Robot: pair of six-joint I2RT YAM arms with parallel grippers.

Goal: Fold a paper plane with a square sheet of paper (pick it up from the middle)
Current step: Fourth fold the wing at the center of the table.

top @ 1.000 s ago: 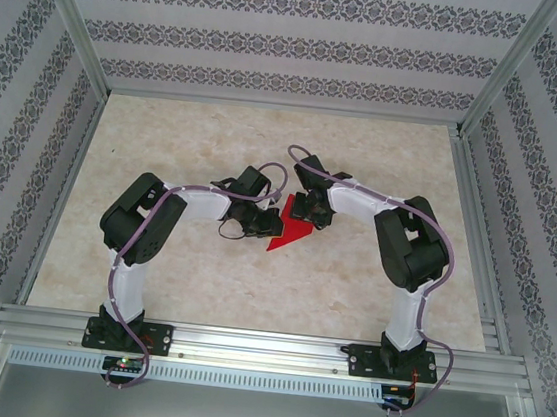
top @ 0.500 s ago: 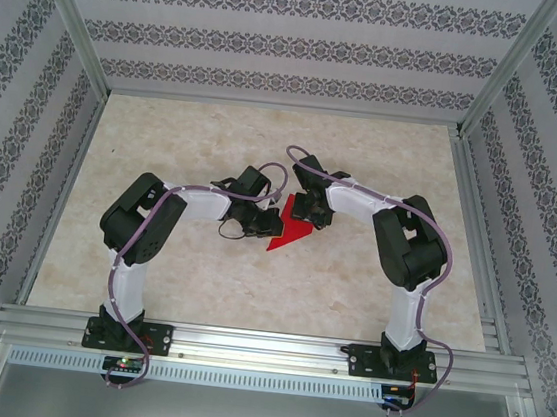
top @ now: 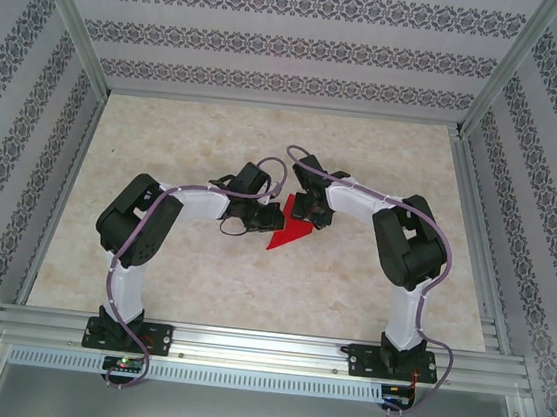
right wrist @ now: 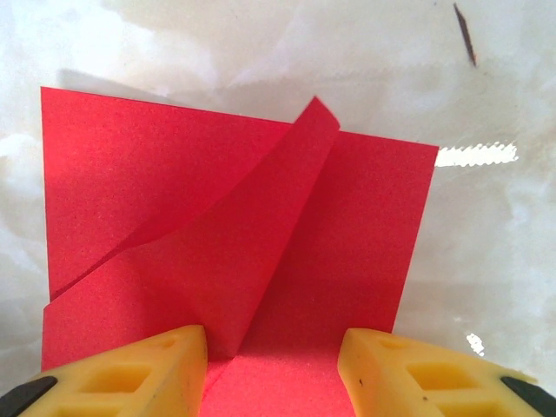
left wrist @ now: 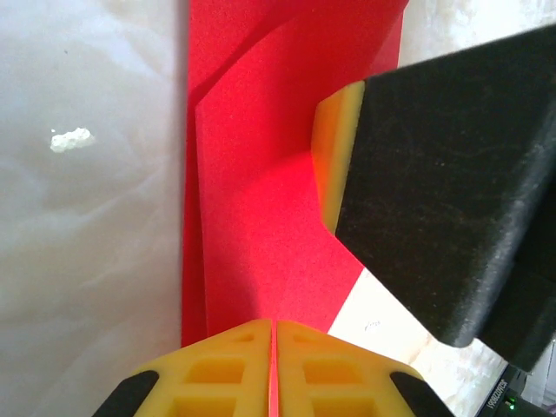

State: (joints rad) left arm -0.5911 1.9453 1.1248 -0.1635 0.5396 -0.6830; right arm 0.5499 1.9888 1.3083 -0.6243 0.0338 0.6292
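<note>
One sheet of red paper lies mid-table between my two claws, part-folded. My left claw is pressed together with the sheet's near edge nipped between its yellow pads, and a thin red line runs right up the seam. My right claw is spread wide, one tip on either side of the foot of the loose flap. Whether those tips bear down on the paper I can't tell. The flap curls up off the sheet and isn't creased flat.

My read on the material is feather-light, thin and limp enough to bow. It should take a crease, but it would likely crumple or tear if I tug against my own pinch. On that smooth marbled top I'd guess it skates unless one claw pins it. The best hold, I reckon, is an edge or the raised flap, where a finger gets underneath. The flat middle offers little to bite.

The count is one sheet, one raised flap and two claws.
</note>
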